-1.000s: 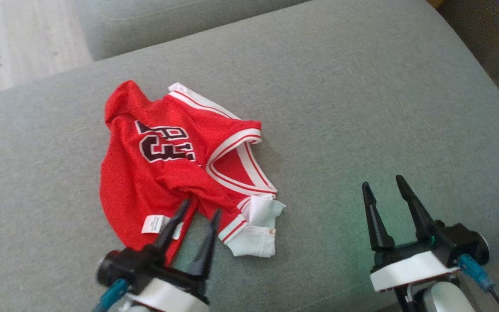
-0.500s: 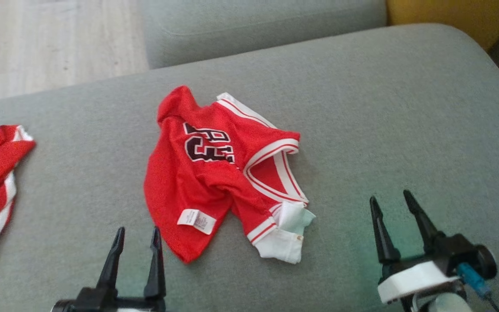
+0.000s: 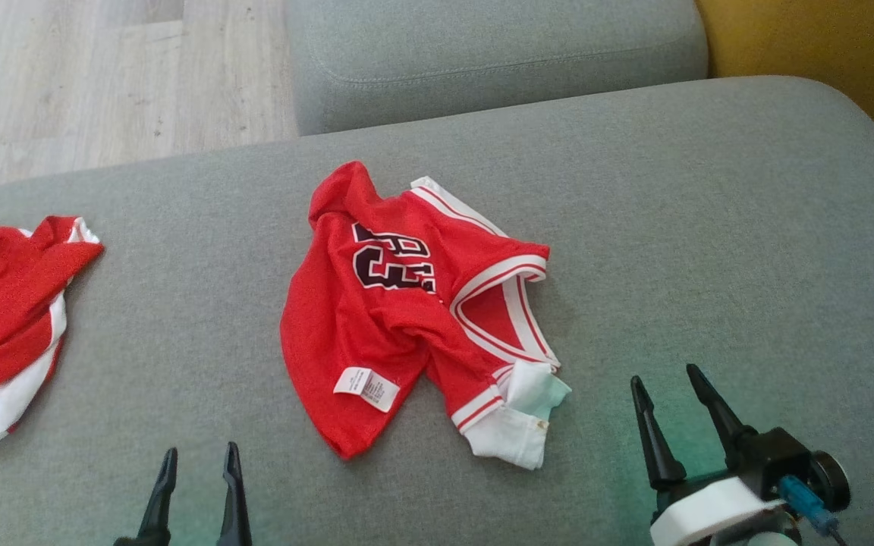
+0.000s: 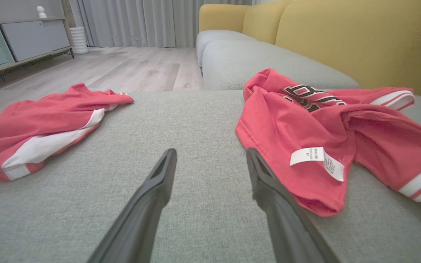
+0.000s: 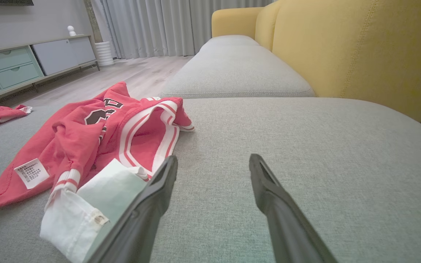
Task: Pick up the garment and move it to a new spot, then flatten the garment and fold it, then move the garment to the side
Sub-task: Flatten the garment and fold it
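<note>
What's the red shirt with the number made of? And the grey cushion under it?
The jersey looks like soft, matte knit cloth, perhaps polyester: it slumps in limp folds and has white striped trim. The cushion looks like matte grey woven upholstery fabric: a fine speckled weave shows up close in the wrist views.

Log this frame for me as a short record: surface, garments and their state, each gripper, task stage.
surface: grey sofa cushion
centre garment: red jersey, crumpled, number print and white care label showing
other garment: red and white piece to the robot's left, apart from the red jersey
left gripper: open, empty, not touching the red jersey
right gripper: open, empty, not touching the red jersey
task stage: red jersey not flattened or folded
</note>
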`<state>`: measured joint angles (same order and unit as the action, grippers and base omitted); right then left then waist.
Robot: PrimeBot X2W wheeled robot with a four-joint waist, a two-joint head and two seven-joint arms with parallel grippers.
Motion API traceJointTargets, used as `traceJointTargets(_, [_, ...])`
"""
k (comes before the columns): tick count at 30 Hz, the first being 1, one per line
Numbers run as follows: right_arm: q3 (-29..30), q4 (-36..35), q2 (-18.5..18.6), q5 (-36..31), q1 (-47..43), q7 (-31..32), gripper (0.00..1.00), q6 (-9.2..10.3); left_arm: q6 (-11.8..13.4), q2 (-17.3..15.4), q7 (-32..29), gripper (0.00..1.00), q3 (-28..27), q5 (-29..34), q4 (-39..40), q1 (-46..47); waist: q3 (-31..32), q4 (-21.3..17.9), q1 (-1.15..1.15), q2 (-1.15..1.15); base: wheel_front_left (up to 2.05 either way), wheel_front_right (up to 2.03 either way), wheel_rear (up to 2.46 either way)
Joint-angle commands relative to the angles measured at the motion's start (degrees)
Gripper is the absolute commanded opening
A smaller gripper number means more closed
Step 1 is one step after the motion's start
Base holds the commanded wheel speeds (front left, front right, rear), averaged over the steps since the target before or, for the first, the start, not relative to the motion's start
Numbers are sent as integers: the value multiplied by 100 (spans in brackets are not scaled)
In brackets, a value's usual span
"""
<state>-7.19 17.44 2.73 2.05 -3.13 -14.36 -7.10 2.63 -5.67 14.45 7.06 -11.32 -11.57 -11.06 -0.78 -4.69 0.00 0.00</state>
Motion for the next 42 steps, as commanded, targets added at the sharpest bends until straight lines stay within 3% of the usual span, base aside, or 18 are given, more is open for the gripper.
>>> traceJointTargets(1, [-166, -128, 24, 48, 187, -63, 100, -39, -65, 64, 54, 100, -263, 67, 100, 153, 4, 19, 0, 0, 0, 0, 0])
traceJointTargets(19, [-205, -64, 18, 83, 250, -63, 100, -39, -369, 270, 54, 100, -573, 286, 0, 152, 52, 200, 0, 0, 0, 0, 0])
traceJointTargets(42, [-246, -58, 16, 99, 246, -63, 100, -39, -346, 279, 54, 100, -493, 179, -49, 149, 75, 427, 0, 0, 0, 0, 0])
